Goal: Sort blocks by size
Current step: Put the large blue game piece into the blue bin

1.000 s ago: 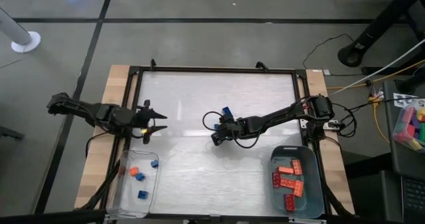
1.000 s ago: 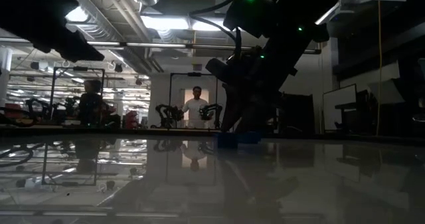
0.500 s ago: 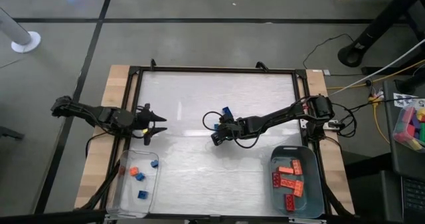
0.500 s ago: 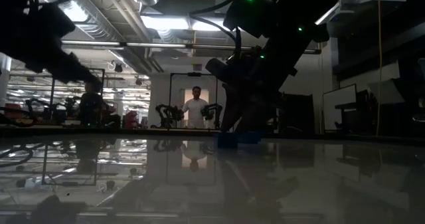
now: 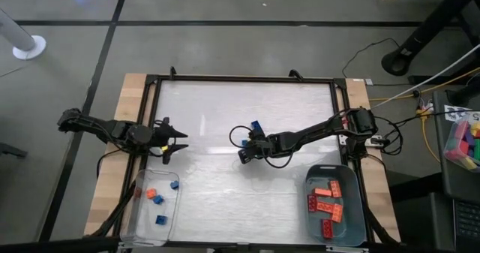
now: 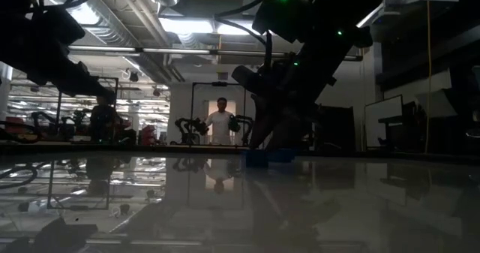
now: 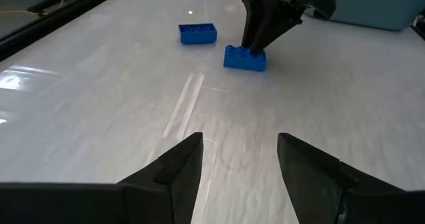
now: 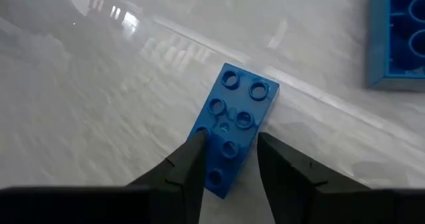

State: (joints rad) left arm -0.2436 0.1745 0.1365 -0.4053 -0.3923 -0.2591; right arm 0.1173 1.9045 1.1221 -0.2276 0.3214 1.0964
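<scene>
Two long blue blocks lie on the table's middle. One (image 8: 236, 121) sits flat under my right gripper (image 8: 229, 161), which is part open, not shut on it; the left wrist view shows that block (image 7: 244, 58) below my right gripper (image 7: 259, 41). The other blue block (image 5: 255, 125) lies free just beyond it toward the far edge. My left gripper (image 5: 178, 140) hovers open over the table's left part, holding nothing, its fingers (image 7: 189, 161) pointing toward the blocks. My right gripper has its two part-open fingers at the blue block, not pinching it, near one end of the block. The fingers slant down from above and from the table's right. The block lies flat on the table, studs up.
A clear tray (image 5: 142, 219) at the near left holds a few short orange and blue blocks. A grey-blue tray (image 5: 352, 208) at the near right holds several long red and orange blocks. A black frame (image 5: 240, 79) rims the table. A bin of bright bricks (image 5: 465, 140) stands off to the right.
My left gripper has sunk a little toward the table and rolled slightly, staying open, and has held still for the last half second. My right gripper and both blue blocks have kept their places.
</scene>
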